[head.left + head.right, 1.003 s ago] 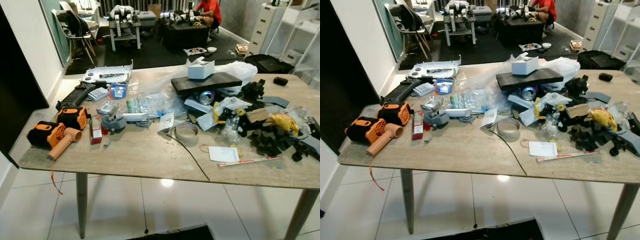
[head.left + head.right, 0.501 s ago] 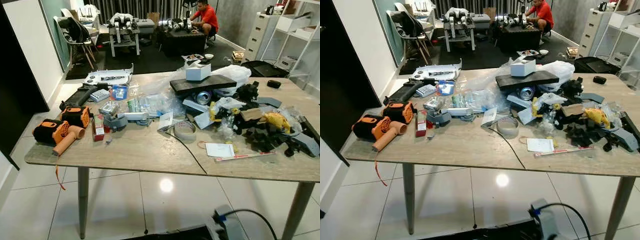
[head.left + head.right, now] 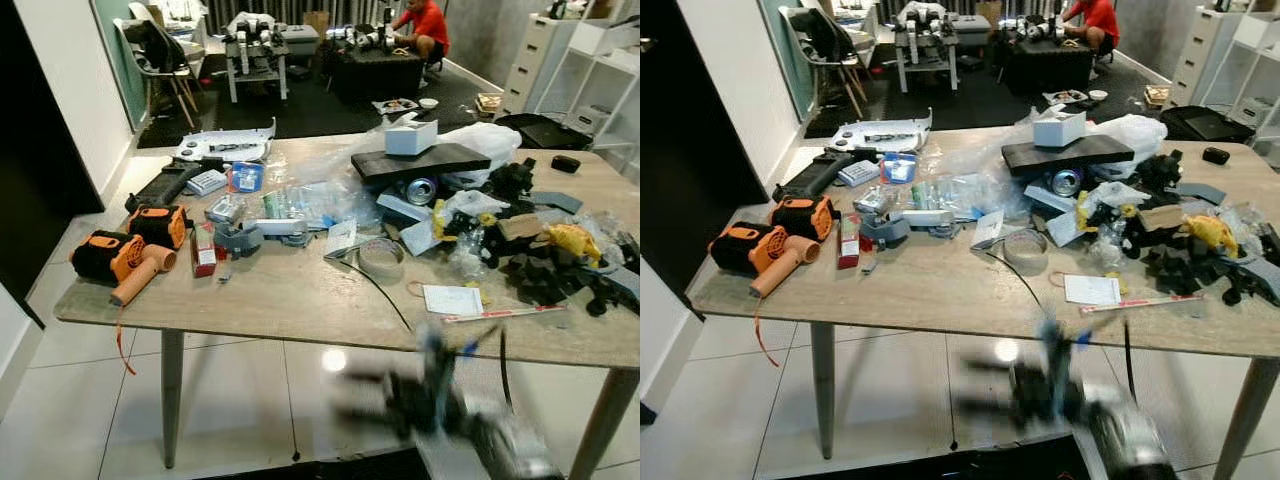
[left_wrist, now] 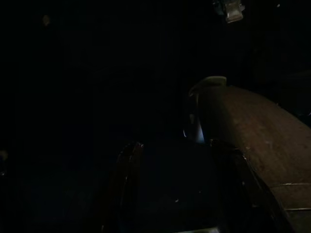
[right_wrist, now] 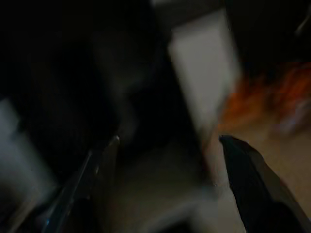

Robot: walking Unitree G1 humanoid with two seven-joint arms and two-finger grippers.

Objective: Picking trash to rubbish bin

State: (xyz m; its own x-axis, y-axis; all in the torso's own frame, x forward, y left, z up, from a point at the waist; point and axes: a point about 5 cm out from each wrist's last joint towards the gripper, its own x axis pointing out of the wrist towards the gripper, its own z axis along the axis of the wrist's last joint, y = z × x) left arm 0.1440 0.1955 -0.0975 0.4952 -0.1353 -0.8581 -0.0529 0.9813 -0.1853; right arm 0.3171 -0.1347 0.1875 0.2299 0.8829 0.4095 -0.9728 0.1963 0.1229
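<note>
A long wooden table [image 3: 280, 300] is covered with clutter: clear plastic bags [image 3: 312, 200], a white paper slip [image 3: 451, 299], a tape roll [image 3: 381, 257], a drinks can [image 3: 420, 190], a small red box [image 3: 205, 248] and crumpled wrappers [image 3: 462, 212]. My right gripper [image 3: 385, 395] is a motion-blurred shape below the table's front edge, in front of the floor. In the right wrist view its two black fingers [image 5: 97, 170] stand wide apart with nothing between them, a blurred orange shape beyond. The left wrist view is very dark; the left gripper [image 4: 180, 160] shows two dim fingers apart, holding nothing.
Orange and black power tools [image 3: 125, 262] lie at the table's left end, black foam pieces [image 3: 545, 275] at its right end. A dark slab with a white box [image 3: 418, 150] sits mid-table. A person in red [image 3: 425, 25], chairs and white drawers stand beyond. White tiled floor [image 3: 80, 410] lies in front.
My right arm has swung up into the eye views as a blur below the table edge. The camera has shifted slightly; the things on the table have not moved.
</note>
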